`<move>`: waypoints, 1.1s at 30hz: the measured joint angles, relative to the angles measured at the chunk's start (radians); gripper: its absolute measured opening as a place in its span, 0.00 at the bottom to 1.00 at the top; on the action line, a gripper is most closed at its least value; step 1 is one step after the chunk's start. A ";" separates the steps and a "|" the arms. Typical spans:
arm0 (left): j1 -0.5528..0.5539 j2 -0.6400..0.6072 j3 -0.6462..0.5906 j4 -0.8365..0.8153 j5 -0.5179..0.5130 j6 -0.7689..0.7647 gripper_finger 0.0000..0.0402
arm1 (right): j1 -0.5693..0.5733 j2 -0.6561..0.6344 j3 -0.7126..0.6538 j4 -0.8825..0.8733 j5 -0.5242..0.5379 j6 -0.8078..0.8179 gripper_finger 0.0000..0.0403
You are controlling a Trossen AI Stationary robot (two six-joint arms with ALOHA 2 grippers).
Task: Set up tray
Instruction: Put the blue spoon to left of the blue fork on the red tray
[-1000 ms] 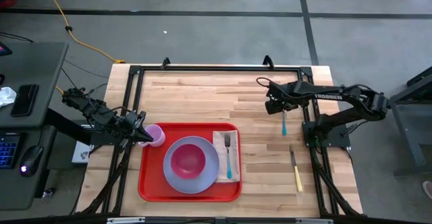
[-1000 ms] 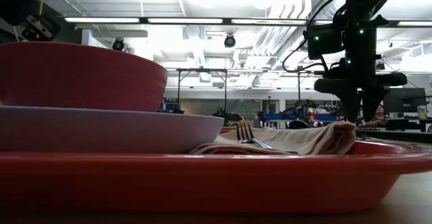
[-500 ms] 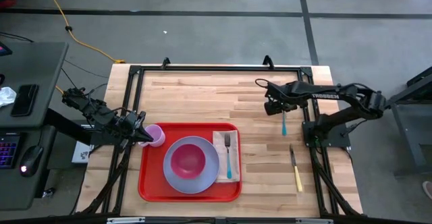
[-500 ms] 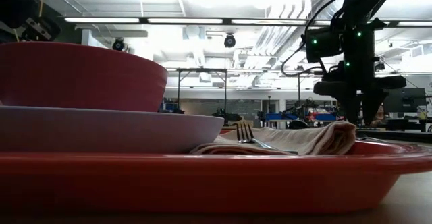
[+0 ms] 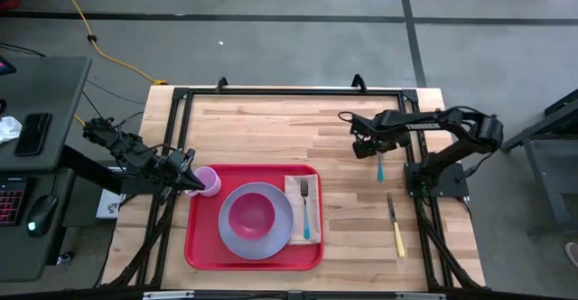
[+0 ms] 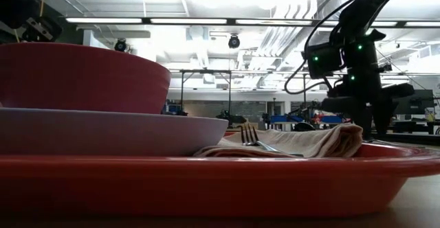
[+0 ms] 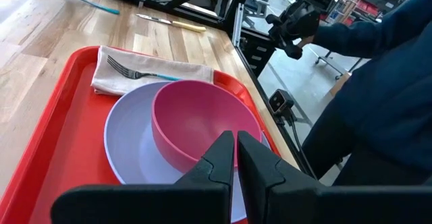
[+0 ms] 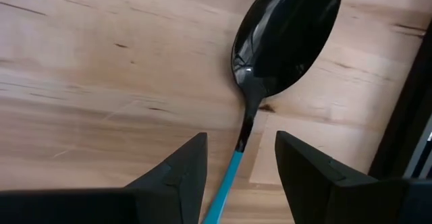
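The red tray (image 5: 203, 250) lies at the table's near side. It carries a lavender plate (image 5: 271, 232) with a pink bowl (image 5: 250, 213) in it, a tan napkin (image 5: 293, 201) with a teal-handled fork (image 5: 306, 205) on it, and a purple cup (image 5: 210, 182) in its far left corner. My left gripper (image 5: 191, 182) is shut well above the table. A spoon (image 5: 380, 164) with a black bowl and a teal handle lies flat on the wood to the tray's right. My right gripper (image 8: 239, 173) is open over it, one finger on each side of the handle. In the high view my left gripper (image 7: 235, 158) shows shut by the left side of the purple cup. The cup does not show in the left wrist view, so I cannot tell whether the fingers touch it.
A knife (image 5: 396, 229) with a yellow handle lies on the wood near the table's right near corner. Bare wood stretches along the far side. A black frame edges the table. A person in a dark blue sleeve (image 7: 378, 82) stands beyond the near edge.
My right gripper has come down toward the spoon and shifted slightly toward the table's left, with the arm's elbow folding in. The spoon and the things on the tray have stayed where they were.
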 joint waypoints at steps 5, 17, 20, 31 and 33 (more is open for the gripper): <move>0.000 0.000 0.000 0.000 0.000 0.000 0.12 | 0.000 0.010 -0.017 0.040 -0.012 0.000 0.38; 0.000 0.000 0.000 -0.002 0.010 0.000 0.12 | 0.000 -0.035 -0.117 0.159 -0.065 0.063 0.38; 0.000 0.000 0.000 0.000 0.011 0.000 0.12 | 0.000 -0.047 -0.117 0.163 -0.064 0.069 0.37; 0.000 0.000 0.000 -0.008 0.011 0.000 0.12 | 0.000 -0.049 -0.118 0.166 -0.065 0.095 0.20; 0.000 0.000 0.000 -0.008 0.011 0.000 0.12 | 0.000 -0.049 -0.118 0.166 -0.064 0.096 0.17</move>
